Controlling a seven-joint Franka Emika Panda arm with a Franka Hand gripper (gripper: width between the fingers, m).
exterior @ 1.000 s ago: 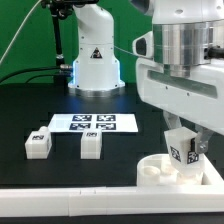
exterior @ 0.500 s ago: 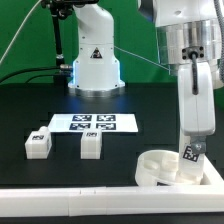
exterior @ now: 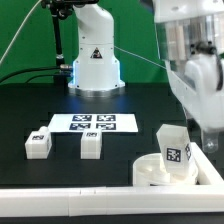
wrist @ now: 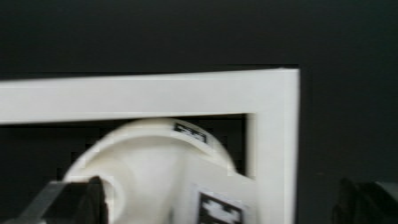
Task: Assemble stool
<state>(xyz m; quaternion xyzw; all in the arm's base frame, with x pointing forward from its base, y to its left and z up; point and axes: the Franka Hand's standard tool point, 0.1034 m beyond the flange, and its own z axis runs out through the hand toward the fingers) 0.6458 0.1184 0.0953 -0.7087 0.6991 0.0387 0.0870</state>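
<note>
Claw (exterior: pixel 208 122) first: hangs spread and empty at one o'clock of the stool leg (exterior: pixel 172 150), apart from it as far as the blur allows. Shows in the wrist view as two dark fingers (wrist: pixel 57 200) set wide, with the tagged face of the leg between them, untouched.

Leaves that leg tilted on the round seat (exterior: pixel 148 172), lower end inside the rim, not upright. Cannot tell whether seated in a socket or merely propped. Finds the seat at five o'clock of the exterior view, tucked into the inner corner of the L-shaped bar (exterior: pixel 60 190), touching it or just beside it. Counts two more loose on the desk (exterior: pixel 30 105): a leg (exterior: pixel 38 144) at eight o'clock of the marker board (exterior: pixel 93 122), a leg (exterior: pixel 91 144) at six o'clock of it, both well apart from the seat.

Looks precarious, by judgement. May topple over the rim at a slight nudge, from a finger passing close or from a jolt to the seat. May go in crooked and bind if pressed or turned at this lean. Could slide the seat out of the bar's corner under a sideways regrasp, and so lose the brace against turning. Could pinch a corner instead of flat faces, given the tilt, and flick the leg onto the desk. Calls for squaring the leg upright before any twisting.
</note>
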